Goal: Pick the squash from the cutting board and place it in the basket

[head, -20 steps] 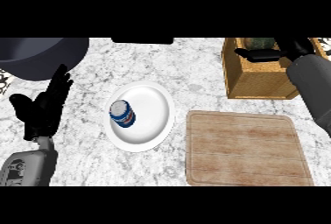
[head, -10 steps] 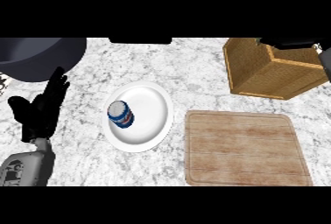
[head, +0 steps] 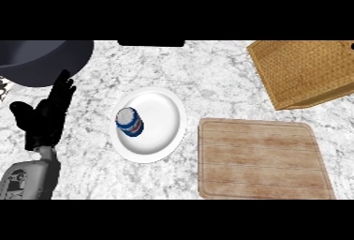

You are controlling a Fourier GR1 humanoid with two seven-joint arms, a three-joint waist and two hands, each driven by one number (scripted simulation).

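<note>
In the head view, the basket (head: 309, 70) sits at the upper right, tilted so that only its woven side and bottom show; its far corner is cut off by the frame edge and its inside is hidden. The squash cannot be seen anywhere. The cutting board (head: 259, 159) lies bare on the marble table (head: 207, 75). The left robot hand (head: 47, 115) rests at the left edge, fingers straight and spread upward. A white plate (head: 160, 123) carries a small can (head: 129, 123). A dark pot (head: 41, 58) is partly cropped.
</note>
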